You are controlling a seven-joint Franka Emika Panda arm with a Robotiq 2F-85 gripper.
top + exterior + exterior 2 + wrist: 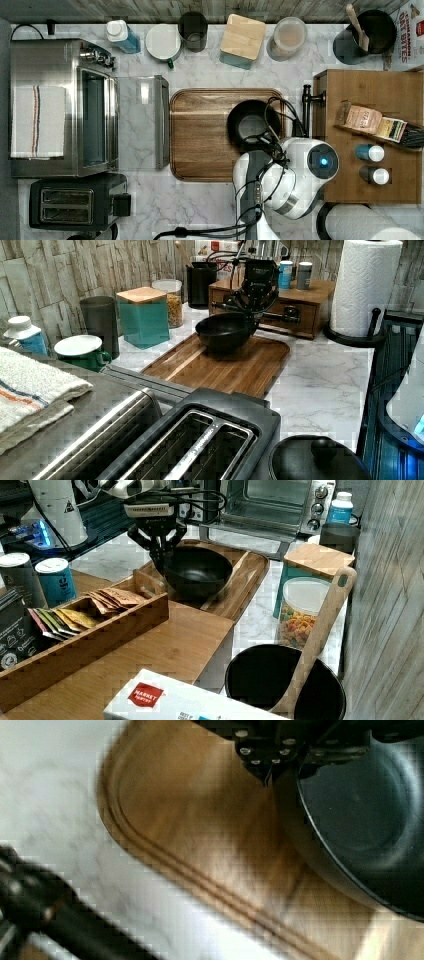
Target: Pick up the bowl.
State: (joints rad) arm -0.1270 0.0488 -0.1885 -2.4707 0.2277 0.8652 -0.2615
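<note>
At the left view's centre, the tool point(248, 315) clamps the rim of the round black bowl point(224, 331), held clear above the wooden tray point(235, 367); the pick-up appears essentially accomplished.

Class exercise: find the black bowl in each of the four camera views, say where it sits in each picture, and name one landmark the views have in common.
Top view: the bowl is right of centre, above the wooden tray.
Left view: upper centre, lifted off the tray, beneath the gripper.
Right view: upper centre-left, held at its rim.
Wrist view: at the right edge.
Shared landmark: the wooden tray.
</note>
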